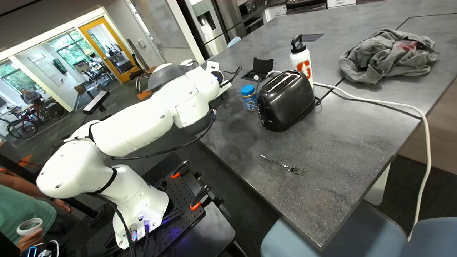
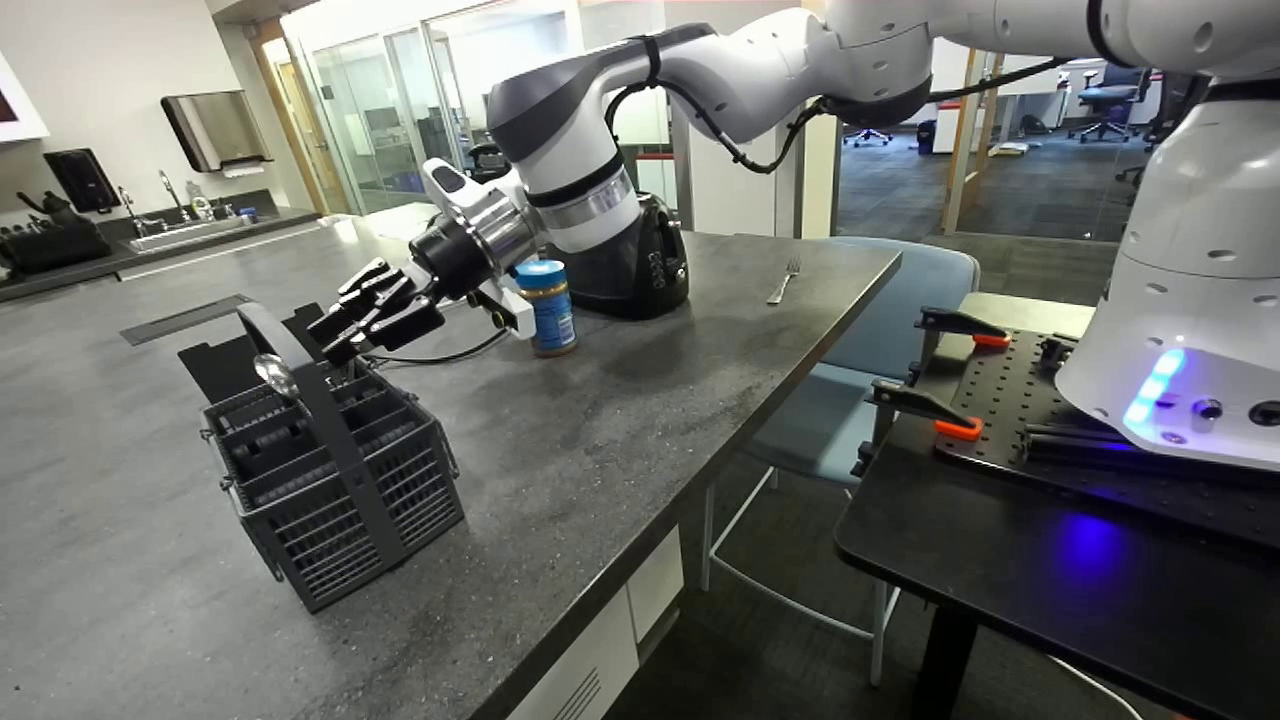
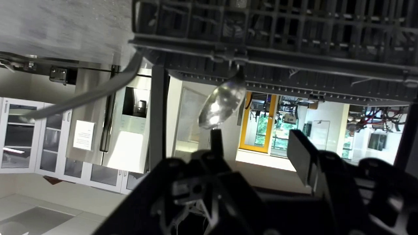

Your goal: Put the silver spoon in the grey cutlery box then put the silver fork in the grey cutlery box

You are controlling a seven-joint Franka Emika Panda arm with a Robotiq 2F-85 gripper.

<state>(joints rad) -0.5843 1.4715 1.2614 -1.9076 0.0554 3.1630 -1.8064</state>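
Over the rim of the grey cutlery box (image 2: 330,550), the white arm (image 1: 134,128) reached at a long slant from its base (image 1: 141,210), sloping up and out across the edge of the grey surface (image 2: 560,440). Its last joints bent downward, so that in an exterior view the tool (image 3: 256,143) pointed obliquely at the box, near the raised handle (image 2: 342,440). The tool's two fingers (image 3: 297,155) stood apart, and the wrist view showed a clear gap between them. The silver spoon (image 3: 222,104) leaned in the box, its bowl uppermost and above the rim, its stem running down inside; which compartment took the stem could not be told. The bowl was just beyond the tip of one finger, though whether the two touched was unclear. In both exterior views the silver fork (image 2: 787,281) lay flat on the surface near its edge; it was well apart from the box, with the toaster (image 2: 630,280) and a blue-lidded jar (image 2: 550,320) in the stretch between.
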